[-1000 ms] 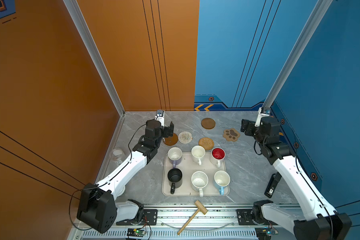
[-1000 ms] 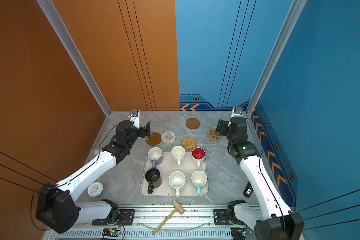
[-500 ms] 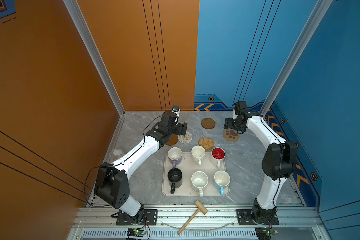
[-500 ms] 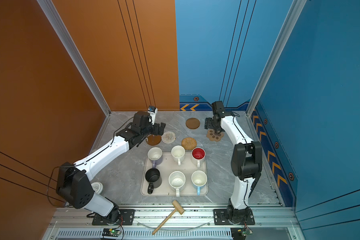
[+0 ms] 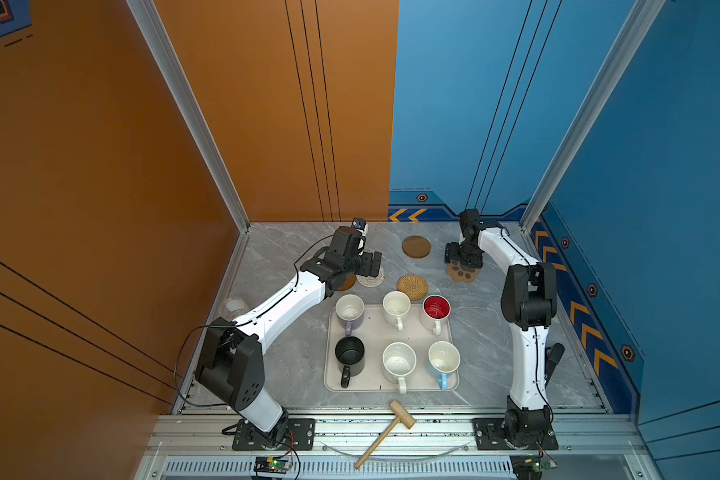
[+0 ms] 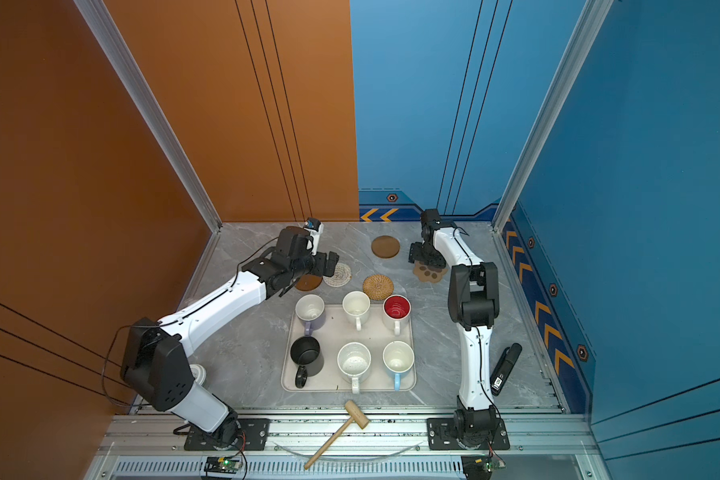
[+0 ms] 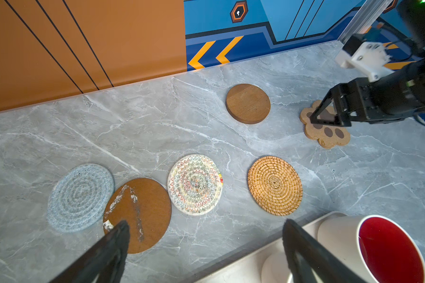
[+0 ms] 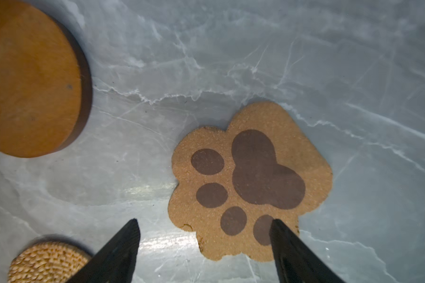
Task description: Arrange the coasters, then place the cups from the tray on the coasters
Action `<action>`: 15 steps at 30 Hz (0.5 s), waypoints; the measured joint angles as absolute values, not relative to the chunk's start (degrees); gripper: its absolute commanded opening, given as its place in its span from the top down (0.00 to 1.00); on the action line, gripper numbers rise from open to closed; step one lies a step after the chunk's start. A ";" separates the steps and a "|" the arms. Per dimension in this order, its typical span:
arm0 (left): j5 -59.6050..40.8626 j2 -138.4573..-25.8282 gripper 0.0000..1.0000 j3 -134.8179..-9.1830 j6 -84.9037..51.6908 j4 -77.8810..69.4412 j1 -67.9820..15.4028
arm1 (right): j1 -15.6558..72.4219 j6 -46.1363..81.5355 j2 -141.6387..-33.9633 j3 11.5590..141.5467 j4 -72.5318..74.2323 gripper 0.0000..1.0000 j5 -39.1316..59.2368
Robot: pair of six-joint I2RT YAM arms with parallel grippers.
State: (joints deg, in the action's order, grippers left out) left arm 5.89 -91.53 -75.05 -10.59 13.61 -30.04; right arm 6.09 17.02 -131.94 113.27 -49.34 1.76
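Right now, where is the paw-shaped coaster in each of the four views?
In a top view: paw-shaped coaster, back right of the table.
In a top view: same spot.
Left wrist: beyond the rattan coaster.
Right wrist: mid-picture, at the right claw.
Landmark: thick brown disc beside it, in all four.

No legible text; only yellow chevrons (image 7: 202,51) on the blue wall (image 7: 304,14)

Six coasters (image 7: 274,185), six cups (image 5: 398,305), one tray (image 5: 373,332), one wooden mallet (image 5: 402,414), one glass jar (image 5: 233,307), one black device (image 6: 506,368).
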 measured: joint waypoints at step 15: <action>5.91 -91.53 0.02 -75.05 -10.61 13.61 -30.09 | 6.44 16.75 -134.67 115.24 -52.21 0.18 -2.85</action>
